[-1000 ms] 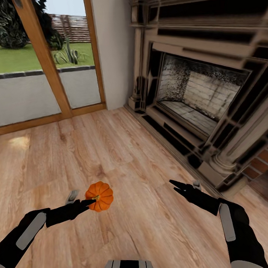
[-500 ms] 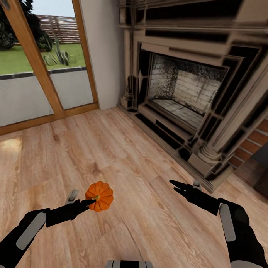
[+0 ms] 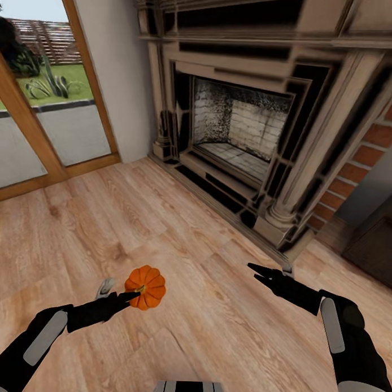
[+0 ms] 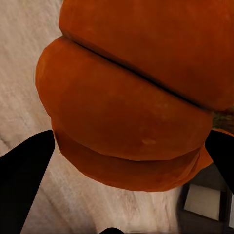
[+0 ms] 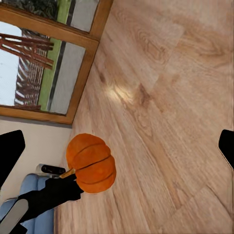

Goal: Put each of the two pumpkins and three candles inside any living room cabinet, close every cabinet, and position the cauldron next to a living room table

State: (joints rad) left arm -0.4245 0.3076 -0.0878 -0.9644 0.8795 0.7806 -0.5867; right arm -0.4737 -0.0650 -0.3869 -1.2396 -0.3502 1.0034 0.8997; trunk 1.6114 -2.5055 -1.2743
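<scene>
Nearest in the head view, the left gripper (image 3: 123,291) reaches out low on the left, its dark fingers closed around a pumpkin (image 3: 146,286) — a small, bright orange, ribbed one carried in the air above the wooden floor (image 3: 178,229). One dark finger (image 3: 118,300) presses the near side of the fruit while a pale grey part of the gripper shows just to the left of it. From the left wrist camera the pumpkin (image 4: 131,97) looms huge and close, its ribs bulging between the two black fingers (image 4: 22,180) at either edge. On the right, the right gripper (image 3: 269,273) hovers over the floor at about the same height, well apart from the pumpkin; in the right wrist view its black fingers (image 5: 9,151) stand wide apart at the picture's edges with nothing between them. That same view looks across the planks to the pumpkin (image 5: 91,163), clasped at the tip of the other arm. Farther off, past both arms, a large stone fireplace (image 3: 250,113) stands against the far wall, its firebox lined with pale, sooty brick — red brick (image 3: 361,162) shows to its right. At the far left, a wood-framed glass door (image 3: 38,111) gives onto a lawn and garden plants outside.
</scene>
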